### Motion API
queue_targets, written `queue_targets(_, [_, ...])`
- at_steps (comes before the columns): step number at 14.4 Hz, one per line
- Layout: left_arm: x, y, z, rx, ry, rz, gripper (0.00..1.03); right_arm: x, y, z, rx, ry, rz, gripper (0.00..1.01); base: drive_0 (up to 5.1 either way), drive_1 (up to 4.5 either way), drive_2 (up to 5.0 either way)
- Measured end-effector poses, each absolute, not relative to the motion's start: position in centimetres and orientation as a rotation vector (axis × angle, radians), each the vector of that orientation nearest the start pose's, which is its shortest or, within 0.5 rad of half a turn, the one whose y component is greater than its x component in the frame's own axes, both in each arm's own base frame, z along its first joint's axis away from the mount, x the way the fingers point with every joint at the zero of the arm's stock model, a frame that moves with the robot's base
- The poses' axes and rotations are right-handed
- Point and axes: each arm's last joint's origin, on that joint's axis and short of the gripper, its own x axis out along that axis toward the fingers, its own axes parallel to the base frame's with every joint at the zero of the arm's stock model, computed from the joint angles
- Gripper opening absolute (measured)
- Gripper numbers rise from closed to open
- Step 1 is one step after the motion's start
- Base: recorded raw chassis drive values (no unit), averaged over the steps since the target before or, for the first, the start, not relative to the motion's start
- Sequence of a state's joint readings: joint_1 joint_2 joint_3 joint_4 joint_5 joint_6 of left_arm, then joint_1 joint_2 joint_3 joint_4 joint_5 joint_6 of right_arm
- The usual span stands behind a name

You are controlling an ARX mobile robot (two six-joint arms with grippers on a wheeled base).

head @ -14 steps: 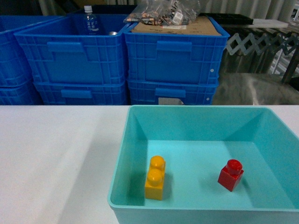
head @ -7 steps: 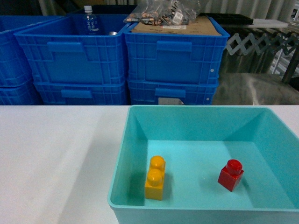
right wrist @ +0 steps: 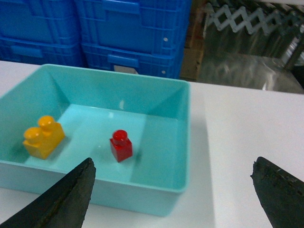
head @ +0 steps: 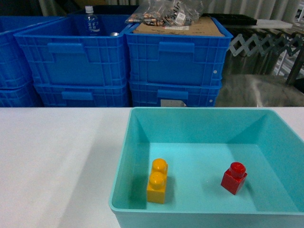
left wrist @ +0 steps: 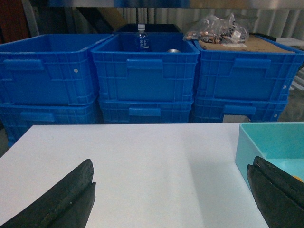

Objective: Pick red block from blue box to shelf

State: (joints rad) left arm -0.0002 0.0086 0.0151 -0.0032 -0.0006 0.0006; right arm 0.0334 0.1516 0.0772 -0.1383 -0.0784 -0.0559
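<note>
Red block (right wrist: 121,145) sits upright inside the blue box (right wrist: 183,123), untouched. My right gripper (right wrist: 173,190) has its fingers spread wide; descending carelessly, I risk clipping the wall or the orange brick (right wrist: 42,137).

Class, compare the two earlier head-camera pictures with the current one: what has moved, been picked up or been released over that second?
Nothing has visibly changed. The red block sits on the floor of the blue box as before, the orange-yellow brick stands at the same spot to its left, and neither tool enters the head view. Nothing was taken hold of or let go.
</note>
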Motion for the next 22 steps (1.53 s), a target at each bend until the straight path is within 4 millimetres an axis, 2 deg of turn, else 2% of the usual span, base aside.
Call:
queue_targets(3, [9.7,0.0,16.8,0.001,-0.003,0.000,0.98,12.6,2.9,19.9,-0.061,0.222,0.258,0.98,0.0,0.00,0.0])
queue_targets(5, [9.7,0.0,16.8,0.001,-0.003,0.000,0.98,15.2,5.2,20.6,-0.064,0.328,0.337,0.98,0.0,0.00,0.0])
queue_targets(8, [9.7,0.0,16.8,0.001,-0.003,0.000,0.98,19.7,9.2,20.7,-0.087,0.495,0.398,0.98,0.0,0.00,0.0])
queue_targets(10, [9.7,0.0,16.8,0.000,-0.003,0.000,0.98,22.9,11.4,19.3,-0.114,0.616,0.395,0.98,0.0,0.00,0.0])
queue_targets(12, [9.7,0.0,16.8,0.001,-0.003,0.001,0.98,26.0,12.9,16.6,-0.146,0.757,0.337,0.98,0.0,0.00,0.0])
queue_targets(14, [9.7,0.0,16.8,0.001,-0.003,0.000,0.98,28.3,13.4,14.2,-0.186,0.844,0.265,0.98,0.0,0.00,0.0])
queue_targets(18, [9.7,0.0,16.8,0.001,-0.003,0.001,0.98,31.1,13.1,12.2,-0.207,0.896,0.171,0.98,0.0,0.00,0.0])
queue_targets(22, [9.7,0.0,16.8,0.001,-0.003,0.000,0.98,32.8,12.7,10.2,-0.187,0.938,0.125,0.98,0.0,0.00,0.0])
